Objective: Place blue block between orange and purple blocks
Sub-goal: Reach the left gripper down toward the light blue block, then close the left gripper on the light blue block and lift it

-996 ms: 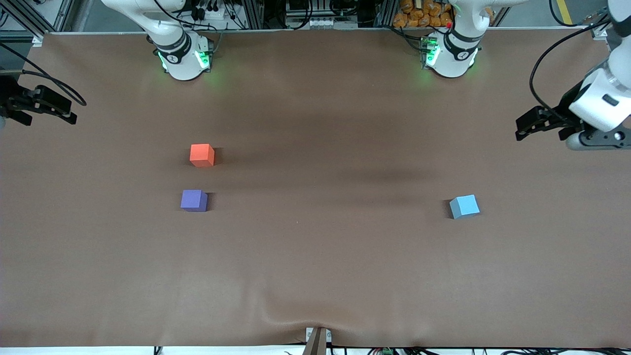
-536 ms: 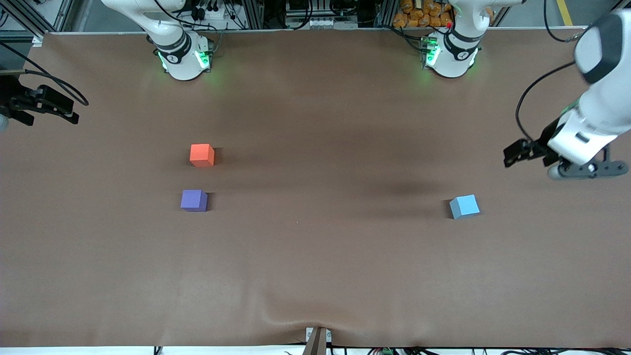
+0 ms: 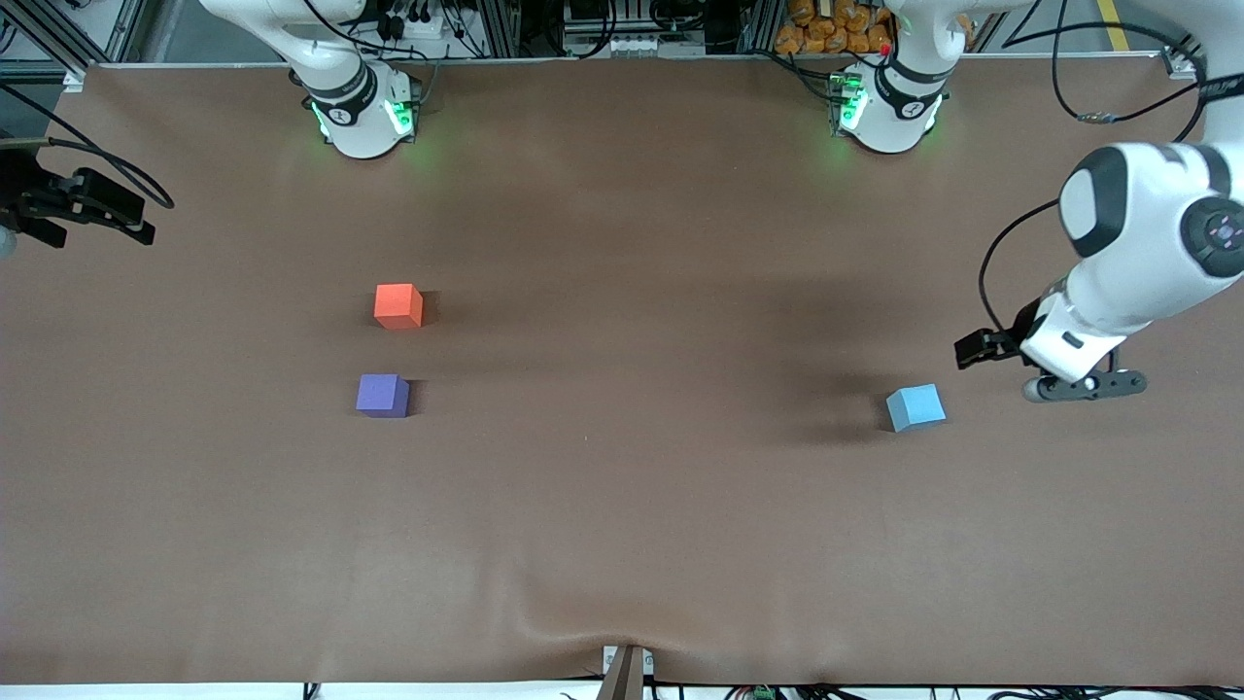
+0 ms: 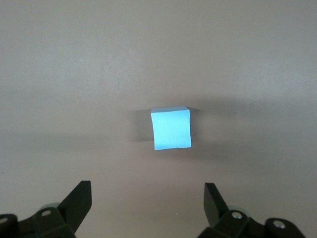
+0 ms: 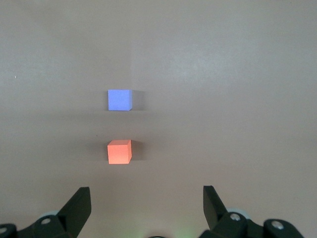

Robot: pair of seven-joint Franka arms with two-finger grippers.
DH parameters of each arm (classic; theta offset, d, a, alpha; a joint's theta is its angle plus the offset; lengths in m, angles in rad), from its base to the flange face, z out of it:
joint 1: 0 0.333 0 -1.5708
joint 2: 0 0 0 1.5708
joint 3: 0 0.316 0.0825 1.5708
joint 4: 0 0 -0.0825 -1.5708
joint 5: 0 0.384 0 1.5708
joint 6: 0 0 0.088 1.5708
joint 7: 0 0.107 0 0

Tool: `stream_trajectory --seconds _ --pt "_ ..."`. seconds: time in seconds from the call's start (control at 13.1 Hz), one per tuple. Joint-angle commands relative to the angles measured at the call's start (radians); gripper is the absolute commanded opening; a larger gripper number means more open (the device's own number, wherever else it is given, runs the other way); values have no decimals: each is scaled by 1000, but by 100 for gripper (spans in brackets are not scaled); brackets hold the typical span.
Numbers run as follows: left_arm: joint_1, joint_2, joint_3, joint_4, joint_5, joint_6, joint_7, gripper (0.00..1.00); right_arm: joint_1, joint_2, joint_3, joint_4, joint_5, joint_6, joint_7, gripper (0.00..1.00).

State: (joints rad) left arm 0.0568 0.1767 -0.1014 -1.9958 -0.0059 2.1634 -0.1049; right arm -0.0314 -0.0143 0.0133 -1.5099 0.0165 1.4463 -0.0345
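The left arm bends out from its base over the left arm's end of the table, elbow high, wrist turned downward. Its left gripper hangs in the air above the brown table, close to the blue block and a little toward the table's edge at that end. In the left wrist view the left gripper shows its two dark fingers spread wide, nothing between them, with the blue block lying on the mat ahead of the gap.

The blue block sits alone, well apart from the other two. The orange block and the purple block lie toward the right arm's end of the table, near each other with a bare gap between, the purple one nearer the front camera.

The right arm waits at the table's edge at its own end, the right gripper up in the air. The right wrist view shows the right gripper spread wide and empty, facing the orange block and the purple block.
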Motion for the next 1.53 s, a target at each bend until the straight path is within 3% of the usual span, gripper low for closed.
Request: stream_trajectory --seconds 0.0,0.46,1.46 --pt "6 62 -6 -26 12 100 2 100 -1 2 -4 5 8 -7 -7 100" --pt "-11 217 -8 -5 6 228 1 100 1 2 -4 5 8 -9 -5 100" --pt "-32 316 -9 31 3 285 -1 100 -1 2 -6 7 10 -14 -8 100"
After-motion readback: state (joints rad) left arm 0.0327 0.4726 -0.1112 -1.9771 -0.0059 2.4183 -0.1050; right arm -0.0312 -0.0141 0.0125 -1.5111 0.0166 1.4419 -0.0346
